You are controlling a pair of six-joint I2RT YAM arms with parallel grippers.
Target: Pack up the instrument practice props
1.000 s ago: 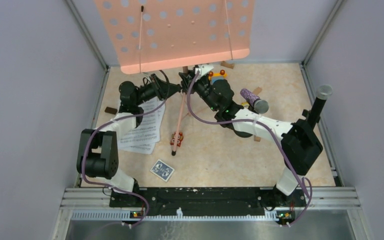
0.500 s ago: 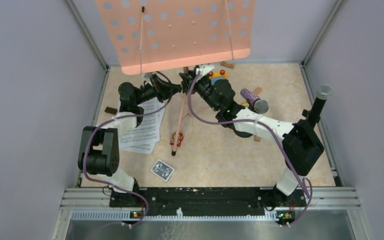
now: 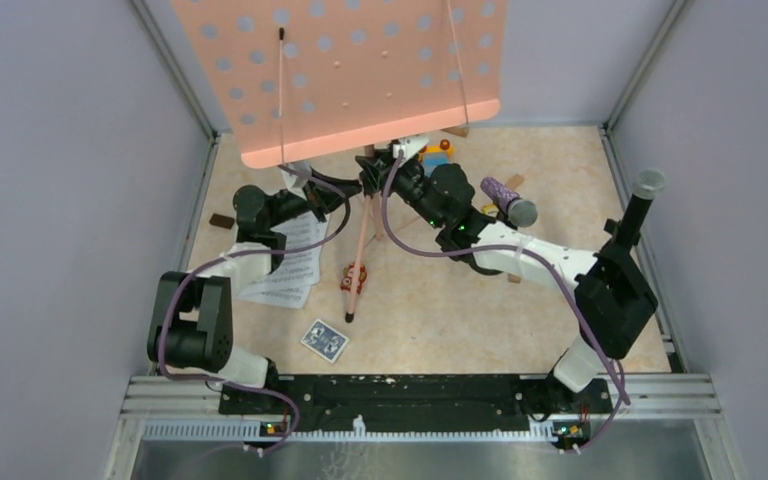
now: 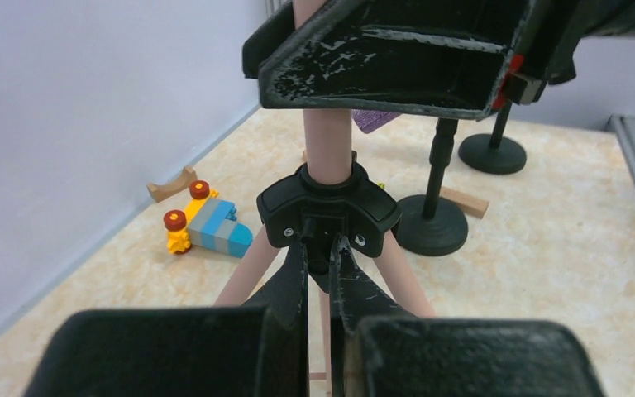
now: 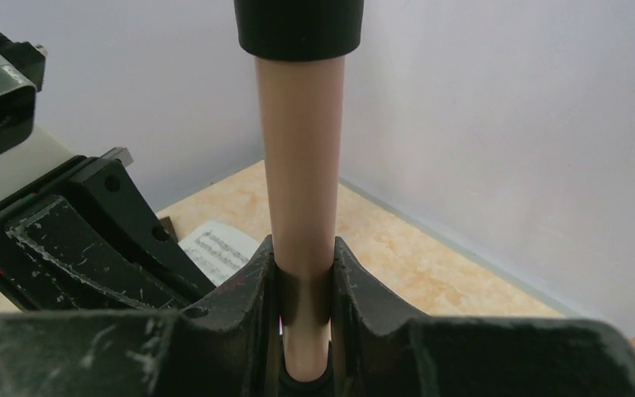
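The salmon-pink perforated music rack (image 3: pixel 360 70) stands at the back on its tripod, one leg (image 3: pixel 356 260) reaching toward me. My right gripper (image 3: pixel 378 172) is shut on the rack's pink pole (image 5: pixel 302 165), with a finger (image 5: pixel 255 289) on each side of it. My left gripper (image 3: pixel 338 192) sits just below and is shut on a small black knob at the tripod hub (image 4: pixel 327 203). White sheet-music pages (image 3: pixel 285 262) lie under the left arm. The purple-glitter microphone (image 3: pixel 505 198) lies right of centre. The black grey-headed microphone (image 3: pixel 642 200) stands at the right. Two black round-based holders (image 4: pixel 432 225) (image 4: pixel 493 154) show behind the hub.
A blue playing-card pack (image 3: pixel 324 340) lies near the front. A small toy (image 3: pixel 354 277) sits beside the tripod leg and a colourful block toy (image 4: pixel 207 230) at the back. A wooden block (image 3: pixel 222 220) lies at the left wall. Grey walls close in three sides.
The rack has tilted. My left gripper has shifted slightly, under the rack's edge at the hub. The right gripper stays on the pole.
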